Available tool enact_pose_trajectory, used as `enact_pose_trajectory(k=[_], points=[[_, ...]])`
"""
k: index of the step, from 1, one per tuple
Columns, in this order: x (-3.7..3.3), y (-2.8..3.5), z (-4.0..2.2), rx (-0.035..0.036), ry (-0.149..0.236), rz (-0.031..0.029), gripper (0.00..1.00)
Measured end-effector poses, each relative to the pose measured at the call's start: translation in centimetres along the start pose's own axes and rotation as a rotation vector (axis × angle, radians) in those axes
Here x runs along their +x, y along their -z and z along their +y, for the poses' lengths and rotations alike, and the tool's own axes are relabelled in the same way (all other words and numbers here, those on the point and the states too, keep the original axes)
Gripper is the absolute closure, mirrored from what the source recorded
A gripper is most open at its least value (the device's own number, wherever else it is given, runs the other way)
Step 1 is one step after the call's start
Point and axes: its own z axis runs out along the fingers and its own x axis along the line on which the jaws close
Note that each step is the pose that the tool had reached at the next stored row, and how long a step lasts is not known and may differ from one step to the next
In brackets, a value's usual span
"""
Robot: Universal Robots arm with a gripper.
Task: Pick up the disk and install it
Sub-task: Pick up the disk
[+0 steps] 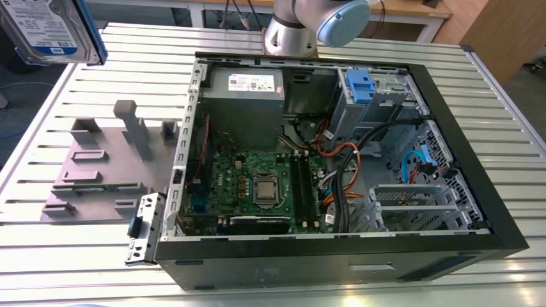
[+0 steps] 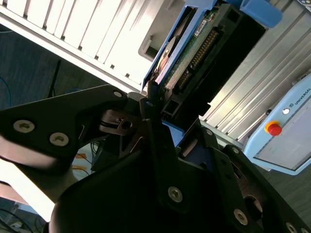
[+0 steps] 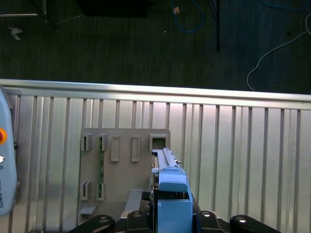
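The disk [image 1: 47, 29], a silver drive with a white-and-blue label and a blue frame, hangs high at the exterior view's upper left, well clear of the table. In the second wrist view the disk [image 2: 192, 53] shows its green circuit board and blue frame edge, with my gripper [image 2: 175, 121] shut on its near end. The first wrist view looks along the disk's blue frame [image 3: 170, 187], which stands on edge between my gripper's [image 3: 171, 213] black fingers, above the grey fixture plate [image 3: 121, 160].
An open black computer case [image 1: 477, 160] lies on the slatted metal table [image 1: 51, 249], with a drive bay and blue latch [image 1: 360, 86] at its far side. The grey fixture plate [image 1: 102, 173] sits beside it. A pendant with a red button [image 2: 274, 129] lies at the table edge.
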Motion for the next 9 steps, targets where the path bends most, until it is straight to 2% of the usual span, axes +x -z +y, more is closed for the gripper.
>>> enact_pose_trajectory(k=[9], points=[[0.0,0.2,0.0,0.0,0.0,0.0,0.64]])
